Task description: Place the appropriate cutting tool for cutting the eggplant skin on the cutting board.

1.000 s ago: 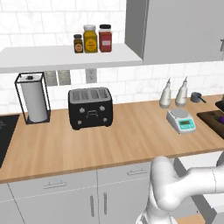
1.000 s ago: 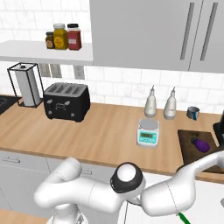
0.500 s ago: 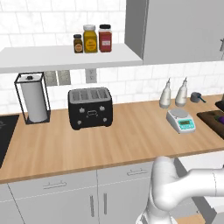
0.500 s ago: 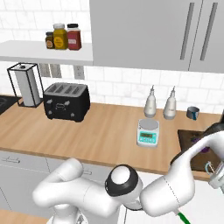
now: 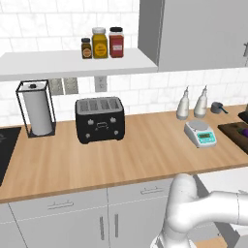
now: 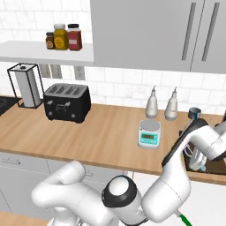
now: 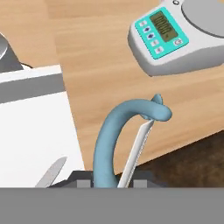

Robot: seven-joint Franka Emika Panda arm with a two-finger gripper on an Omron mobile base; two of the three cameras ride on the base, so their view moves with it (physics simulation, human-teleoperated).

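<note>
The counter (image 7: 100, 57) spans my hand view's top. The cutting board (image 7: 192, 159) sits lower right, eggplant (image 5: 240, 127) at left base view's right edge. My claw (image 7: 113, 180) grips a blue-handled peeler (image 7: 120, 131) bottom centre.

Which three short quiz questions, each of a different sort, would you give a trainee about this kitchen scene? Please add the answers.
1. True or false: the peeler in the gripper already lies on the cutting board.
2. Which object stands between the toaster and the cutting board? A) scale B) paper towel holder C) jars
3. Fill in: the jars stand on the ____.

Key: 1 false, it is held above the counter edge; 2 A; 3 shelf.
</note>
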